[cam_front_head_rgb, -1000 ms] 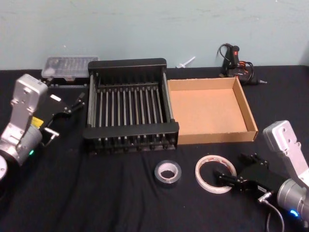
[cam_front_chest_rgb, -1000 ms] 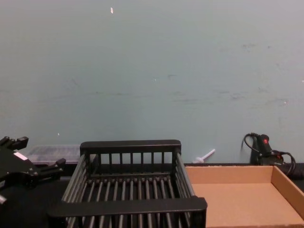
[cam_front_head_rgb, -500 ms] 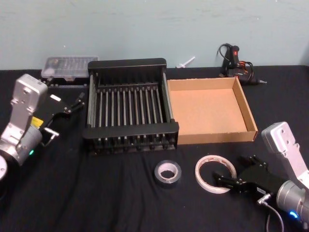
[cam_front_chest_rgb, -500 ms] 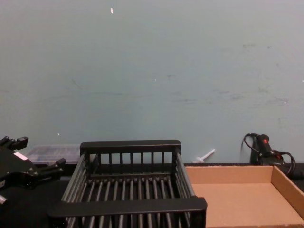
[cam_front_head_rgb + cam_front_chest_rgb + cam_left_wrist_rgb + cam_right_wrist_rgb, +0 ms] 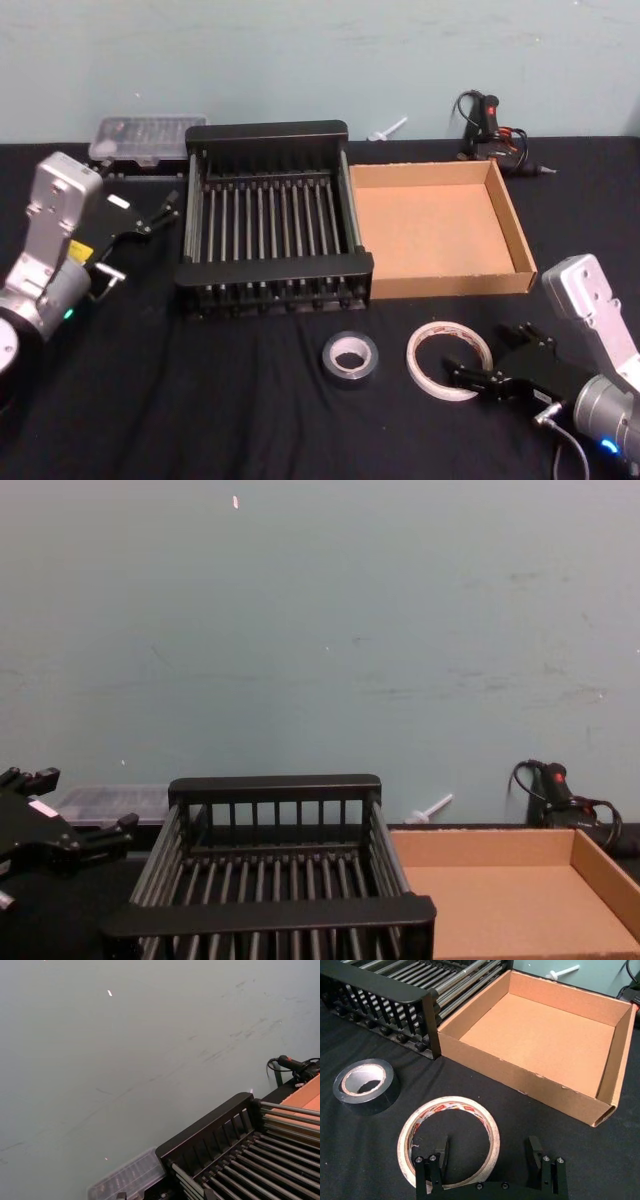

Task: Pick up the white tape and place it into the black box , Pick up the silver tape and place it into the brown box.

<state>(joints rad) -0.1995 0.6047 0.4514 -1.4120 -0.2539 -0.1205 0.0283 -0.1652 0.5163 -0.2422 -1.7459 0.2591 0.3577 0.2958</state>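
Left gripper (image 5: 150,215) hovers beside the black box's left wall, fingers parted, carrying nothing; no shift over the last second. Behind it, a clear plastic case (image 5: 145,137) against the wall.

Black box (image 5: 275,272) sits centre, nothing inside. Brown box (image 5: 450,282) touches its right side, also bare. In front of them the silver tape (image 5: 349,357) lies flat on the cloth, with the white tape (image 5: 448,359) just to its right, also flat.

Right gripper (image 5: 490,372) has stayed still over the last second. Wrist view puts its fingers wide apart, one finger (image 5: 442,1150) inside the ring's open centre, the other outside the near rim. Not yet closed on it. Judgement: grasp of the white tape is imminent; both placements are outstanding.

Surface: black cloth over the table (image 5: 250,420), matte. Room: pale teal wall (image 5: 320,630), scuffed. A glue gun (image 5: 490,125) with cable lies at the far right by the wall.
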